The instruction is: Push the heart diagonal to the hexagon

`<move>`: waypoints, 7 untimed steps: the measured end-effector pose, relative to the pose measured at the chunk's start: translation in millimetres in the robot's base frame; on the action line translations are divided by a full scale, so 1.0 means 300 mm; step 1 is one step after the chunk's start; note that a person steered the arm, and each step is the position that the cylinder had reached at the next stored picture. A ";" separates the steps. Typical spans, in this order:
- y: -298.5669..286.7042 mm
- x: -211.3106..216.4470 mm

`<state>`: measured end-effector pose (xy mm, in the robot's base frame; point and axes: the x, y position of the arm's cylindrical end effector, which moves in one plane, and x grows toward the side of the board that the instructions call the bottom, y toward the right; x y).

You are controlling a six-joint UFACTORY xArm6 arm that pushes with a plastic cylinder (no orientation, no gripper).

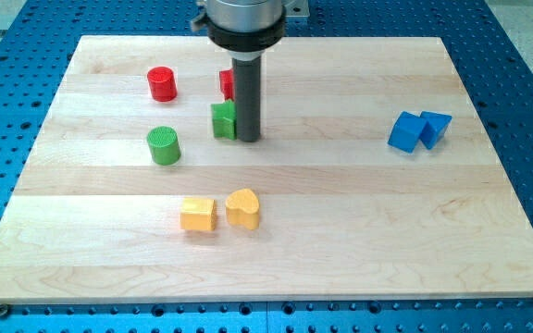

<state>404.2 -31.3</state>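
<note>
The yellow heart point(242, 208) lies below the board's middle, a little left of centre. The yellow hexagon-like block point(197, 214) sits just to its left, with a small gap between them, at about the same height in the view. My tip point(248, 139) is on the board well above the heart, near the view's top centre. It touches or nearly touches the right side of a green block point(222, 120), whose shape I cannot make out.
A red block point(226, 83) is partly hidden behind the rod. A red cylinder point(162, 83) and a green cylinder point(164, 145) stand at the upper left. A blue cube point(403, 131) and a blue wedge-like block point(437, 127) touch at the right.
</note>
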 end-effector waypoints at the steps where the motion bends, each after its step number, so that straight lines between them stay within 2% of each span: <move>1: -0.066 0.000; 2: -0.084 0.001; 3: 0.177 0.112; 4: 0.480 0.365; 5: 0.259 0.524; 6: 0.034 0.551; 7: -0.076 0.513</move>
<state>558.2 -54.1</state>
